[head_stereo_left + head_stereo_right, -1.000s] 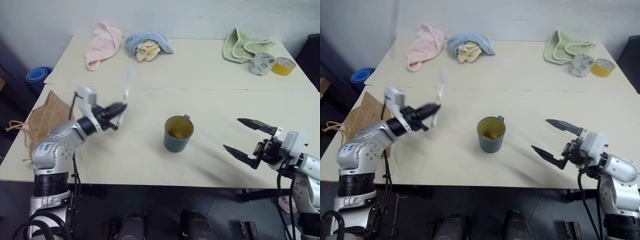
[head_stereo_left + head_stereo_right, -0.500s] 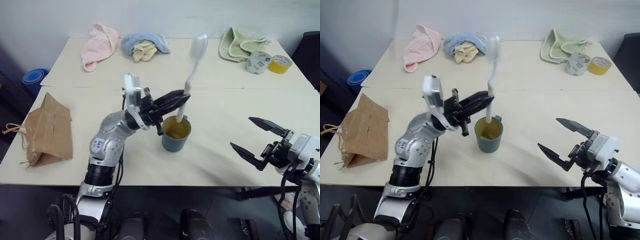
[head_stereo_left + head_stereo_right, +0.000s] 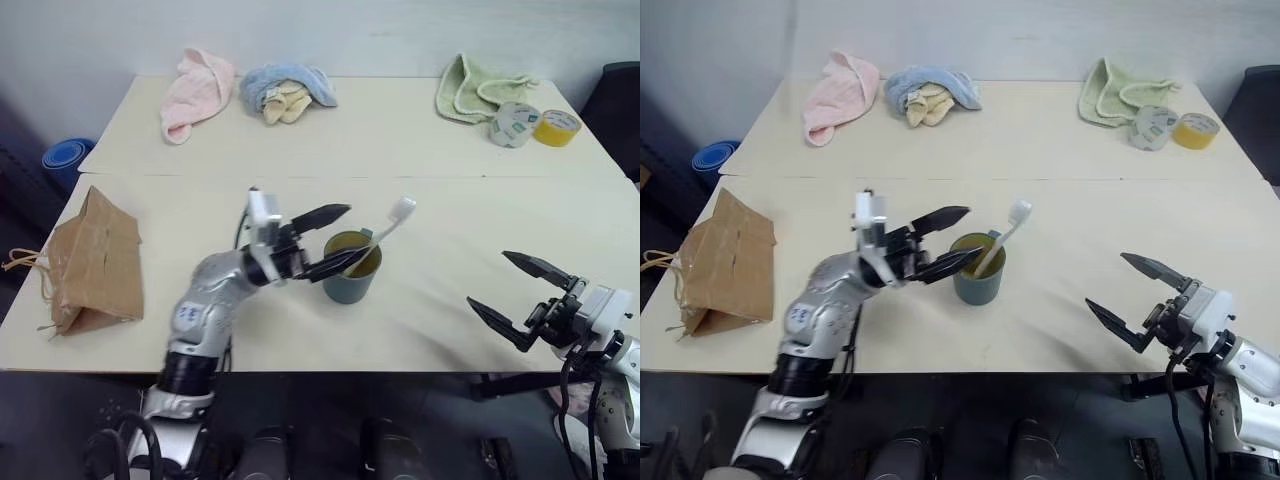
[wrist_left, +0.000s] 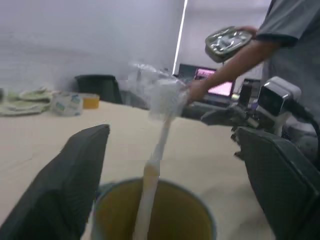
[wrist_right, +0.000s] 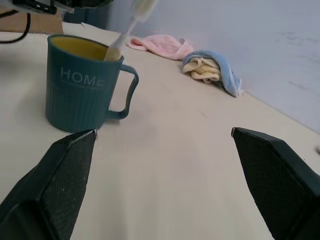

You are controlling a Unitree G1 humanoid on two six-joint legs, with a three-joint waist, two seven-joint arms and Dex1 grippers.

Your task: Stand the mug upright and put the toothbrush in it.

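cream table (image 3: 500,250), toothbrush (image 3: 385,226) in upright mug (image 3: 350,280)

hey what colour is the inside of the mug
Yellowish-olive inside the slate-blue ceramic mug, seen best in the left wrist view.

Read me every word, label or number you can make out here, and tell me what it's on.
"HOME": on the side of the mug.
Grey tape roll: dark print, too small to read.
Laptop screen behind the person: lit, too blurred to read.
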